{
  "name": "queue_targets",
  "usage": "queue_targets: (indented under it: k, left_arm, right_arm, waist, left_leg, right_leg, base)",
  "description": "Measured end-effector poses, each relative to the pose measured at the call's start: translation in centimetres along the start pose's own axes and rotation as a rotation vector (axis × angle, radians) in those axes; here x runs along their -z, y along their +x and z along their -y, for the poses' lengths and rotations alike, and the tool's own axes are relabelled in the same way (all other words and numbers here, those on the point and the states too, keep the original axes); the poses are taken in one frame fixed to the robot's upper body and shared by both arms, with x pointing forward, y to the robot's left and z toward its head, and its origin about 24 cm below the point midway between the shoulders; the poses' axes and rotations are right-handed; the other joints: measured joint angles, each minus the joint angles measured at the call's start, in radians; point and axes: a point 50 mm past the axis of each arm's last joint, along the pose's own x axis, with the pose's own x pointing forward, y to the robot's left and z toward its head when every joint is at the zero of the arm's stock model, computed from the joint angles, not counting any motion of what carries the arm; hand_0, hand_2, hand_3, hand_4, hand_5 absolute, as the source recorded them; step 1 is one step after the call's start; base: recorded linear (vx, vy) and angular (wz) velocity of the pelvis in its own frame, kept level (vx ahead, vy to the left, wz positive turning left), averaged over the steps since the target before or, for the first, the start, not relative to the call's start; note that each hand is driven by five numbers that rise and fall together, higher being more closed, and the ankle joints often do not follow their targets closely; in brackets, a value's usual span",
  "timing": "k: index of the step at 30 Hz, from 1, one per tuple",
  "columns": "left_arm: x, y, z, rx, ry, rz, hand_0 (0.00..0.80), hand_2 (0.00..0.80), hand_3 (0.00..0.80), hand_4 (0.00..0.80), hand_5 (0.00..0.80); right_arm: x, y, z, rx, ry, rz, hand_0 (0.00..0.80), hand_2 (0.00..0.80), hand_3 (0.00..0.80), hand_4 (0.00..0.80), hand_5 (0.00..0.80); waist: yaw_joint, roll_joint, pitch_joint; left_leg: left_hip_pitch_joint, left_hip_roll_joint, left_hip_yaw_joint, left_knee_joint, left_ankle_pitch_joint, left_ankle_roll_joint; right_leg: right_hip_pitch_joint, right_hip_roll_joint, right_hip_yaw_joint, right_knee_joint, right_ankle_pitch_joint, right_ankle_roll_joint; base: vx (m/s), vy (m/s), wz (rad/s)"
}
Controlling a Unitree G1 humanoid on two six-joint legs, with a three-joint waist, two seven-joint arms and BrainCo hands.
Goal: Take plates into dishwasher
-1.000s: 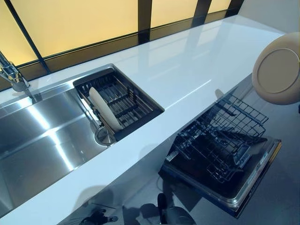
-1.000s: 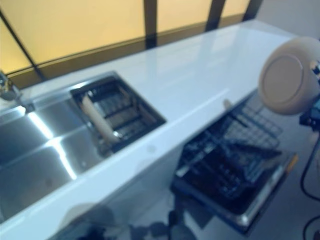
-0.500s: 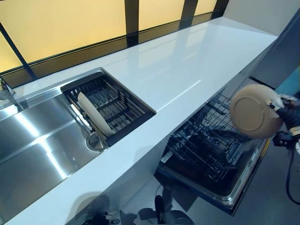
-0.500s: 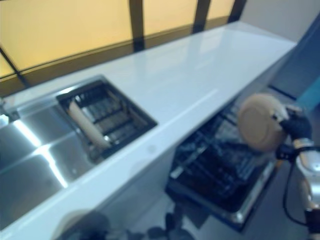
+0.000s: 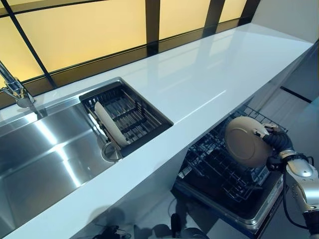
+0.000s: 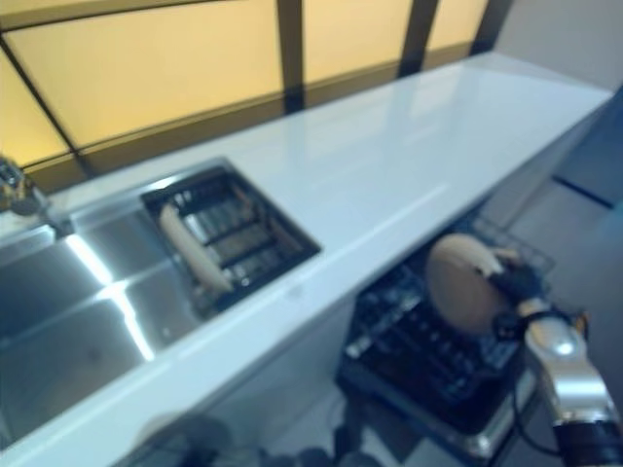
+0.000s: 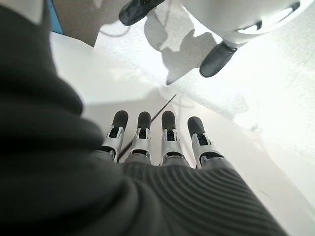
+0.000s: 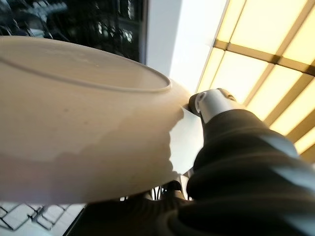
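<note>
Right hand clamps your beige plate over the dishwasher rack at 4 o'clock, not slotted yet; second plate waits in sink rack; left hand relaxed

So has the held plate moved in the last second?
Yes. The plate in the right hand has come down from above counter level to just over the dishwasher rack, nearer the counter edge.

Setting: kitchen. Long white countertop with inset stainless sink and faucet; drying rack in basin; open dishwasher below counter.
</note>
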Motion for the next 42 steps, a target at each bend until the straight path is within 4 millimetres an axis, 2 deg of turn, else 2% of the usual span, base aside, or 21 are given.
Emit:
queue_targets:
  k: [6, 9, 12, 16, 20, 29, 36, 38, 42]
  left_arm:
    - [-0.2, 0.0, 0.0, -0.002, 0.001, 0.009, 0.0, 0.0, 0.0, 0.0, 0.0]
    - [-0.7, 0.1, 0.2, 0.002, 0.0, 0.026, 0.0, 0.0, 0.0, 0.0, 0.0]
    - [-1.2, 0.1, 0.2, 0.002, 0.0, 0.043, 0.0, 0.0, 0.0, 0.0, 0.0]
    - [-1.5, 0.2, 0.1, -0.001, 0.001, 0.052, 0.0, 0.0, 0.0, 0.0, 0.0]
    - [-2.3, 0.3, -0.2, -0.006, 0.005, 0.069, 0.0, 0.0, 0.0, 0.0, 0.0]
    - [-3.4, 0.4, -0.4, -0.009, 0.016, 0.098, 0.0, 0.0, 0.0, 0.0, 0.0]
    - [-4.1, 0.5, -0.5, -0.01, 0.019, 0.107, 0.0, 0.0, 0.0, 0.0, 0.0]
    - [-4.4, 0.5, -0.7, -0.012, 0.02, 0.114, 0.0, 0.0, 0.0, 0.0, 0.0]
    - [-4.5, 0.5, -0.7, -0.012, 0.021, 0.118, 0.0, 0.0, 0.0, 0.0, 0.0]
  right_arm:
    - [0.8, 0.2, -0.4, -0.002, -0.057, -0.049, 0.8, 0.8, 0.8, 0.8, 0.8]
    - [1.2, 0.2, -0.2, 0.02, -0.085, -0.063, 0.8, 0.8, 0.8, 0.8, 0.8]
    - [1.7, 0.3, 0.2, 0.049, -0.111, -0.091, 0.8, 0.8, 0.8, 0.8, 0.8]
    - [1.2, 0.9, 0.4, 0.075, -0.129, -0.086, 0.8, 0.8, 0.8, 0.8, 0.8]
    - [1.4, 1.5, 0.3, 0.083, -0.154, -0.104, 0.8, 0.8, 0.8, 0.8, 0.8]
    - [2.3, 2.5, -1.3, 0.064, -0.146, -0.148, 0.8, 0.8, 0.8, 0.8, 0.8]
    - [2.6, 3.1, -1.2, 0.076, -0.193, -0.179, 0.8, 0.8, 0.8, 0.8, 0.8]
    - [3.0, 3.1, -1.3, 0.086, -0.208, -0.193, 0.8, 0.8, 0.8, 0.8, 0.8]
    - [4.0, 3.0, -1.5, 0.1, -0.218, -0.23, 0.8, 0.8, 0.8, 0.8, 0.8]
  waist:
    - [0.006, 0.012, 0.007]
    - [0.026, 0.032, 0.021]
    - [0.028, 0.044, 0.032]
    - [0.036, 0.054, 0.048]
    - [0.049, 0.053, 0.062]
    - [0.059, 0.057, 0.091]
    - [0.066, 0.062, 0.106]
    - [0.081, 0.062, 0.112]
    - [0.085, 0.062, 0.113]
  left_leg:
    - [-0.011, 0.005, -0.022, 0.004, 0.0, 0.0]
    - [-0.016, 0.006, -0.03, 0.005, 0.0, 0.001]
    - [-0.02, 0.009, -0.045, 0.005, 0.002, 0.003]
    - [-0.024, 0.013, -0.049, 0.006, 0.002, 0.003]
    - [-0.034, 0.015, -0.057, 0.01, 0.002, 0.003]
    - [-0.049, 0.024, -0.079, 0.016, 0.002, 0.002]
    - [-0.054, 0.026, -0.096, 0.016, 0.005, -0.002]
    - [-0.053, 0.027, -0.097, 0.017, 0.005, -0.002]
    - [-0.054, 0.028, -0.101, 0.017, 0.005, -0.003]
  right_leg:
    - [0.001, 0.0, -0.021, 0.0, -0.007, -0.006]
    - [0.0, 0.0, -0.028, -0.001, -0.009, -0.006]
    - [0.003, -0.001, -0.044, -0.001, -0.014, -0.008]
    - [0.004, 0.001, -0.049, -0.001, -0.016, -0.01]
    - [-0.001, 0.002, -0.053, -0.001, -0.017, -0.011]
    - [-0.002, 0.006, -0.075, 0.0, -0.025, -0.016]
    - [0.0, 0.007, -0.077, 0.0, -0.028, -0.015]
    - [0.001, 0.007, -0.077, 0.0, -0.028, -0.016]
    - [0.003, 0.008, -0.082, 0.0, -0.031, -0.016]
  base:
    - [0.0, -0.072, 0.11]
    - [-0.014, -0.049, 0.07]
    - [-0.011, -0.033, 0.13]
    - [-0.014, -0.016, 0.03]
    - [-0.008, -0.006, 0.03]
    - [-0.017, -0.011, 0.07]
    - [-0.001, 0.002, 0.05]
    - [0.0, 0.0, 0.0]
    - [0.012, -0.005, 0.03]
